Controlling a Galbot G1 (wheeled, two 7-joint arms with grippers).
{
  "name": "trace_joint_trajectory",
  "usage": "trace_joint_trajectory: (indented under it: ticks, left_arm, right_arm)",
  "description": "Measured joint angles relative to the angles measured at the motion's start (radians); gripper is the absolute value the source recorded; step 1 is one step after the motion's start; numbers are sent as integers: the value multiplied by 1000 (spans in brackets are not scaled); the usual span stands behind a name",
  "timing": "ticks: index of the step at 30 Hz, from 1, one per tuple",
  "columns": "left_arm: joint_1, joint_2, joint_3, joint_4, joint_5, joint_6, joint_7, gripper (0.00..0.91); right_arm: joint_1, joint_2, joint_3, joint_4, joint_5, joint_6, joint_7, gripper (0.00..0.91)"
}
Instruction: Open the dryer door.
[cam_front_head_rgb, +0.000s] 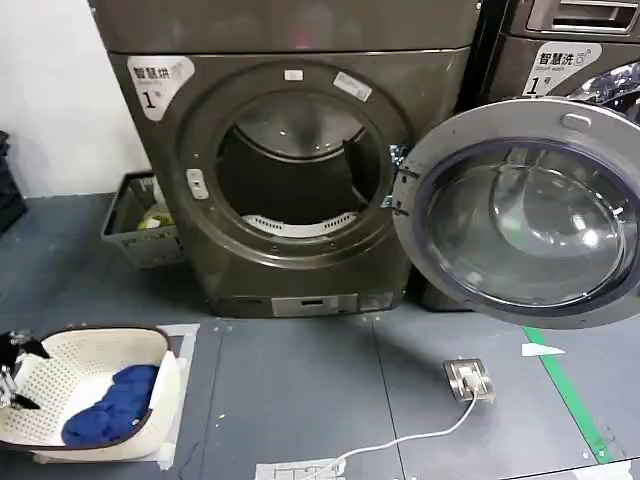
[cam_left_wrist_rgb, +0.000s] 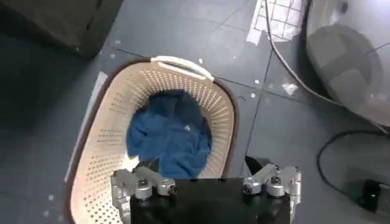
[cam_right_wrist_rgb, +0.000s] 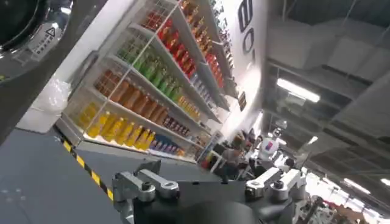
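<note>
The dryer is a dark bronze-grey front-loader with a white "1" badge at its upper left corner. Its drum mouth gapes, dark inside. The dryer door stands swung wide to the right, hinged at the drum's right side, its grey back and glass bowl facing me. My left gripper hangs open low at the far left, far from the door, over a white basket; its knuckles are spread. My right gripper is open and empty, pointing away towards distant shelves.
The white laundry basket on the floor at front left holds a blue cloth. A grey crate sits left of the dryer. A second machine stands behind the open door. A floor socket with a white cable and green tape lie in front.
</note>
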Motion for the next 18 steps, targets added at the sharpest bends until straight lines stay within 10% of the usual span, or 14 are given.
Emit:
trace_joint_trajectory:
  ticks: [18]
  left_arm:
    - [2, -20, 11, -4, 11, -13, -7, 907]
  right_arm:
    - [6, 9, 23, 2, 46, 19, -48, 907]
